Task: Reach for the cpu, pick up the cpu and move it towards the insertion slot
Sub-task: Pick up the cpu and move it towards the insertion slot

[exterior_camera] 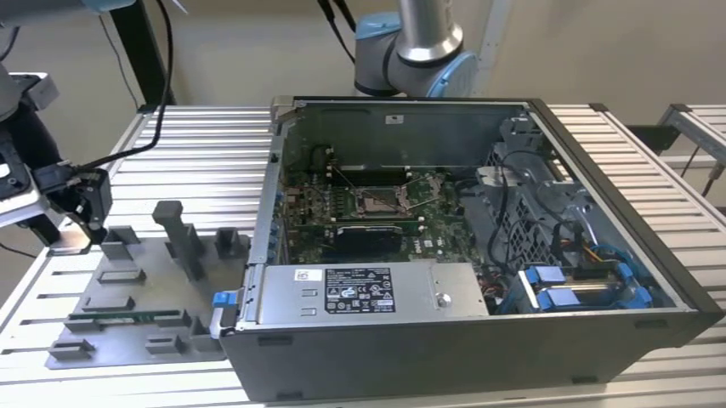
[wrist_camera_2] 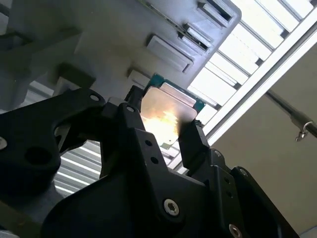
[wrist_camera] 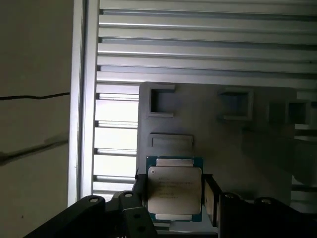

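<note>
I see the cpu [wrist_camera: 174, 181] [wrist_camera_2: 166, 116] silver face up, its green rim showing in both wrist views. The pincer [wrist_camera: 174, 188] [wrist_camera_2: 162, 114] is closed on it, one finger pressed to each of two opposite edges. It sits over a corner of the grey tray [wrist_camera: 257, 148], near the table [exterior_camera: 193, 144] edge. It does not touch the tray.

In the exterior view the pincer [exterior_camera: 93, 225] hangs at the left. The insertion slot [exterior_camera: 380, 201] lies well apart to the right, inside the open-topped computer case [exterior_camera: 454, 340]. An upright post [exterior_camera: 172, 229] on the tray and the case wall stand between them.

I count one cpu, one slot, one tray and one memory stick [exterior_camera: 125, 317].
</note>
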